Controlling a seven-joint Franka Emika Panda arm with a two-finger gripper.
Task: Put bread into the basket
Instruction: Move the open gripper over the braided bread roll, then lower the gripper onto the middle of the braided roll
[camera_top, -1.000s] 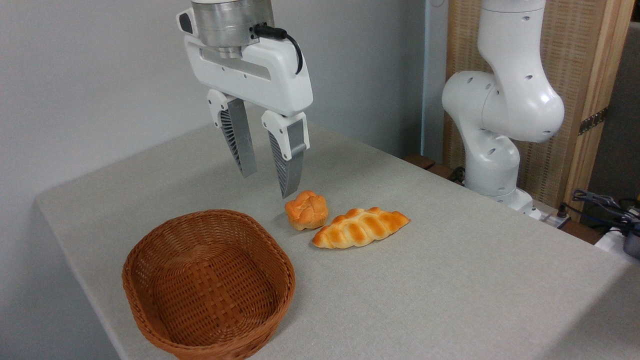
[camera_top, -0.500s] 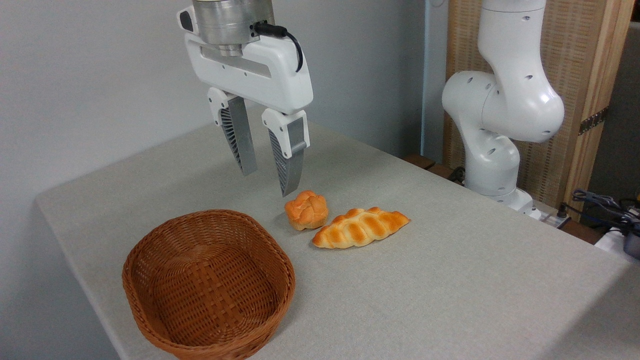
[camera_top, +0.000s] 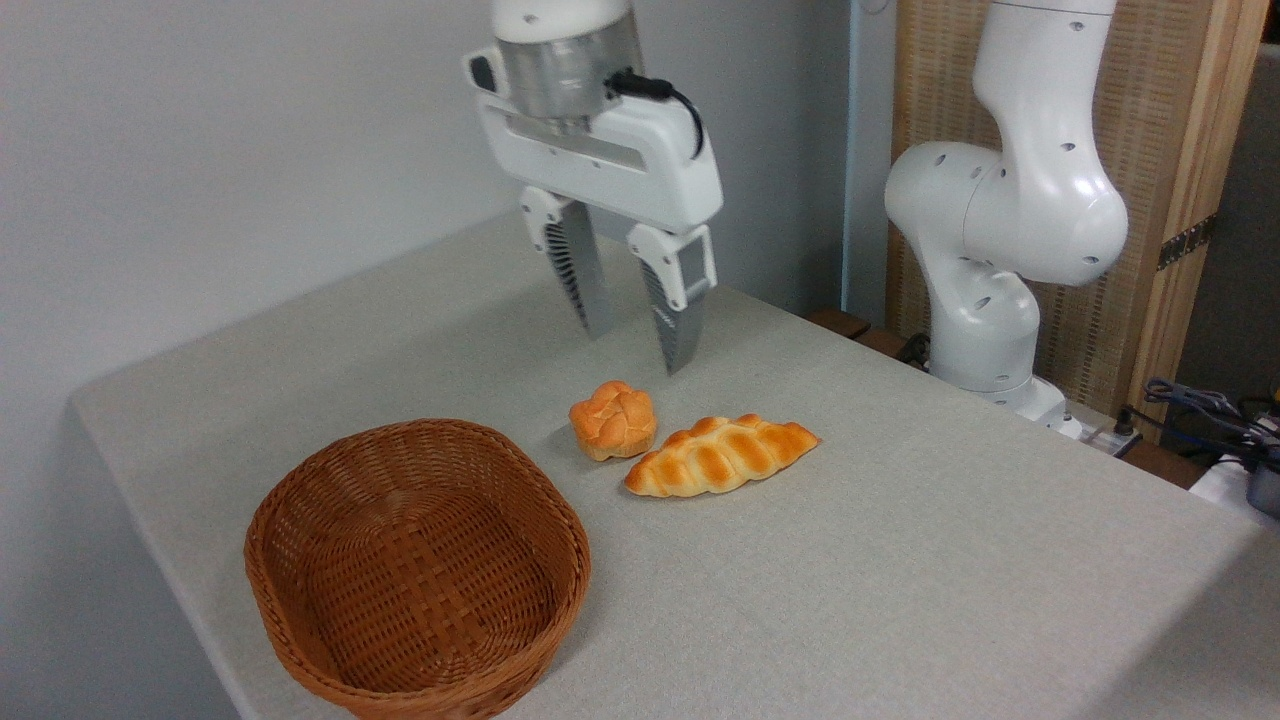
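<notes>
Golden-brown and braided, the bread (camera_top: 722, 455) lies flat on the pale grey tabletop (camera_top: 900, 560) near the middle, its pointed ends aimed left and right. Just beside its left end, on the far side, sits a small round orange bun (camera_top: 613, 419); whether the two touch cannot be told. Nearer and to the left stands the oval brown wicker basket (camera_top: 300, 520), with only its woven floor showing inside. The white robot hand (camera_top: 640, 345) hangs in the air above the tabletop, on the far side of the two breads, its two grey fingers (camera_top: 683, 320) pointing down, spread apart and holding nothing. The arm's white base (camera_top: 985, 300) stands at the far right edge.
</notes>
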